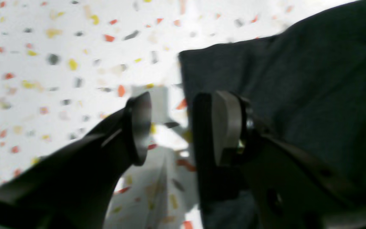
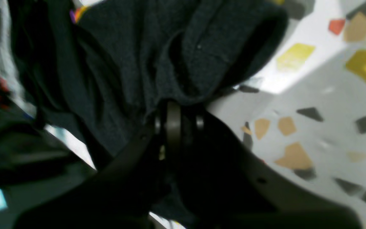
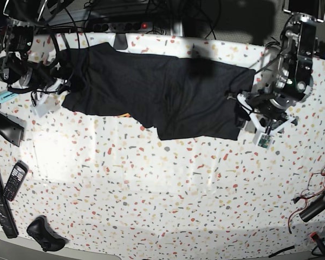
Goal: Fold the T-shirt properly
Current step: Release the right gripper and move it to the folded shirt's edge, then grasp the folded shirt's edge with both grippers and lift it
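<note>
The black T-shirt (image 3: 168, 100) lies spread across the far half of the speckled table (image 3: 162, 189), plain side up. A small bit of coloured print shows at its front hem. My left gripper (image 1: 176, 127) is open at the shirt's right edge (image 1: 297, 95). One finger (image 1: 226, 127) is over the cloth and the other finger (image 1: 138, 127) is over bare table. In the base view the left gripper (image 3: 241, 115) sits at the right-hand corner. My right gripper (image 2: 178, 119) is shut on a bunched fold of the T-shirt (image 2: 132, 57), at its left end (image 3: 65, 89).
A phone (image 3: 14, 181), a long black bar (image 3: 0, 197) and a black mouse-like object (image 3: 43, 234) lie at the front left. A blue marker (image 3: 5, 98) sits near the shirt's left end. Cables (image 3: 314, 206) trail at the front right.
</note>
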Robot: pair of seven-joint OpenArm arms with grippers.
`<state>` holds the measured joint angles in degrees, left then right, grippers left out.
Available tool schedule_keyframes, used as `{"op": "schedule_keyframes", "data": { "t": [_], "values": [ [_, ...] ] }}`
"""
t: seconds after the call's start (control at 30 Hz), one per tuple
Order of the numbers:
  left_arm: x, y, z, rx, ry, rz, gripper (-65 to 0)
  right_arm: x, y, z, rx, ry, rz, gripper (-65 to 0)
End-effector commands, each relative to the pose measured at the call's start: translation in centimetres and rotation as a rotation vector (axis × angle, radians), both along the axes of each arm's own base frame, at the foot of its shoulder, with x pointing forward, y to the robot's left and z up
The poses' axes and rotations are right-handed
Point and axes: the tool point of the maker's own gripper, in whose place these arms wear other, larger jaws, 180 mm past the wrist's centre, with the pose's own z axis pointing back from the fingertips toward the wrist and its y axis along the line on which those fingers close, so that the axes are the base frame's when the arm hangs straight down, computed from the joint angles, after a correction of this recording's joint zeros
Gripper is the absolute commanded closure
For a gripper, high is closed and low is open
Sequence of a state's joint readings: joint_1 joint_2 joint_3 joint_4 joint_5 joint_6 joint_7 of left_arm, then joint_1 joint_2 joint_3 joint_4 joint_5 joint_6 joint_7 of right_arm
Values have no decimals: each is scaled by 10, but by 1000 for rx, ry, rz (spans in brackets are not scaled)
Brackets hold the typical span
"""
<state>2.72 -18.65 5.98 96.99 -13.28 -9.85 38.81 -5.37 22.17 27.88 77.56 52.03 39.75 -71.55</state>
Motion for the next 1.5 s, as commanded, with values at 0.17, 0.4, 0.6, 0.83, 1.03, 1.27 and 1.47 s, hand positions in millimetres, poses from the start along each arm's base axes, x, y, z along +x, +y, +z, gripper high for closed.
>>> {"op": "schedule_keyframes", "data": {
  "t": [0.17,0.4,0.6,0.83,1.03,1.27,1.47],
  "values": [
    [-5,5,2,36,-50,-10,-294,41,-14,87,-175,-293,85,0],
    [-37,15,-26,124,16,-17,-294,47,65,138,-144,-517,210,0],
    [-50,15,-35,125,42,-20,-294,41,148,144,33,-571,292,0],
    [-51,15,-35,126,44,-21,-294,34,228,136,107,-556,374,0],
    [-50,15,-35,126,43,-21,-294,33,282,146,143,-606,406,0],
    [-50,15,-35,125,42,-21,-294,28,321,153,138,-622,431,0],
    [-51,18,-36,140,47,-21,-294,25,335,165,194,-662,438,-148]
  ]
}}
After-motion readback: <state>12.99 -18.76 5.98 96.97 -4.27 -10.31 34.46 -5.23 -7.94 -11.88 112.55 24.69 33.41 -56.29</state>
